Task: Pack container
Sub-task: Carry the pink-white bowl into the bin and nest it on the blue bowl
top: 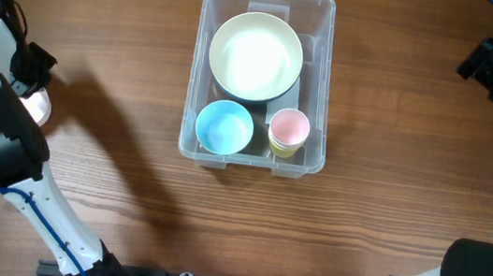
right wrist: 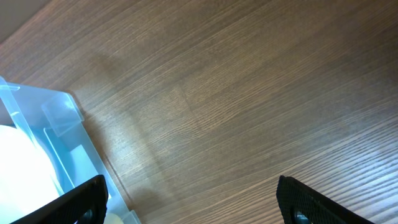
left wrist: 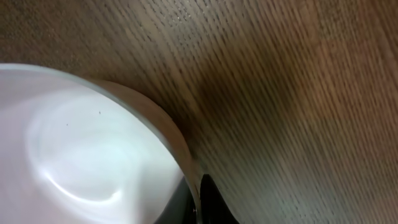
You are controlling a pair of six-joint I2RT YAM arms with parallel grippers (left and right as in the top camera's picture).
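The brown wooden table (top: 149,13) carries the large clear rectangular plastic container (top: 318,81) at its centre, holding a round cream bowl (top: 255,54), a blue bowl (top: 224,126) and a pink cup (top: 290,124). It looks light, stiff yet slick: take it by the rounded rim. Far left of the container the left gripper (left wrist: 196,200) pinches the rim of a white bowl (left wrist: 81,155); to its right the right gripper (right wrist: 193,205) gapes empty

Soft, even light from above falls on the wooden table (top: 130,11), where we see the left arm (top: 3,127) cast a broad, diffuse shadow to its right. The clear container (top: 318,81) shows only a faint sheen. Up close in the left wrist view, the white bowl (left wrist: 81,155) is blurred and glaring; in the right wrist view we find crisper wood grain and a bluish tint on the plastic
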